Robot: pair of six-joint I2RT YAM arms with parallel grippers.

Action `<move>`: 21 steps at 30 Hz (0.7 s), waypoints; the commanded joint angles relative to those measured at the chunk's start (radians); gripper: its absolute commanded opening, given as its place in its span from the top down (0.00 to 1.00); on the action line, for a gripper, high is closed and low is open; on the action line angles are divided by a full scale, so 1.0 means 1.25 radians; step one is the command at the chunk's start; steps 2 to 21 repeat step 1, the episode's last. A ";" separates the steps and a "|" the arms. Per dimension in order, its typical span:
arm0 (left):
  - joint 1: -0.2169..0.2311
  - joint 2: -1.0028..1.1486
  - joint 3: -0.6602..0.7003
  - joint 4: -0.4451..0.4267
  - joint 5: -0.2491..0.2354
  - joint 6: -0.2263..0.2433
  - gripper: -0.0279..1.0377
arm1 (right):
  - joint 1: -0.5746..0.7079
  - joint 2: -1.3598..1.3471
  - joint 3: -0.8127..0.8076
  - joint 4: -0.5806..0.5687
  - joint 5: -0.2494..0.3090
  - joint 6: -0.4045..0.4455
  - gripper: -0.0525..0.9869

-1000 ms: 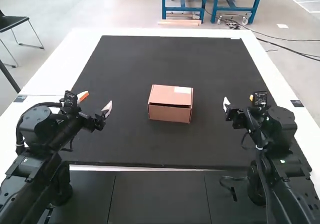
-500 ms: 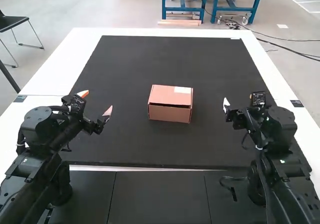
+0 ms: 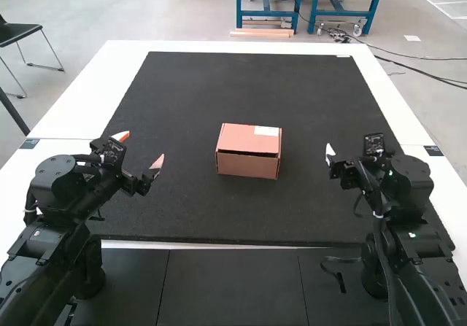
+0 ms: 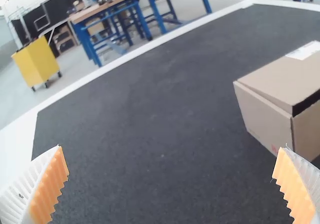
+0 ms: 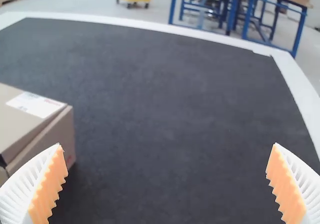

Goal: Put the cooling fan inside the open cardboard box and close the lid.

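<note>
Left gripper (image 3: 140,148) and right gripper (image 5: 167,189) gaped empty; the brown cardboard box (image 3: 249,151) looked light, stiff, graspable by its sides

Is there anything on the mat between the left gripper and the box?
Nothing visible. Only bare mat lies between the open left gripper and the box.

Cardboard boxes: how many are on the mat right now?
1. The cardboard box sits near the middle of the black mat, lid down; nothing here could hide another.
</note>
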 commanded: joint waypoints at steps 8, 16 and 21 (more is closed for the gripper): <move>0.001 -0.011 -0.005 -0.017 0.011 0.007 0.07 | -0.003 -0.008 -0.004 -0.018 -0.002 -0.004 0.07; 0.001 -0.011 -0.005 -0.017 0.011 0.007 0.07 | -0.003 -0.008 -0.004 -0.018 -0.002 -0.004 0.07; 0.001 -0.011 -0.005 -0.017 0.011 0.007 0.07 | -0.003 -0.008 -0.004 -0.018 -0.002 -0.004 0.07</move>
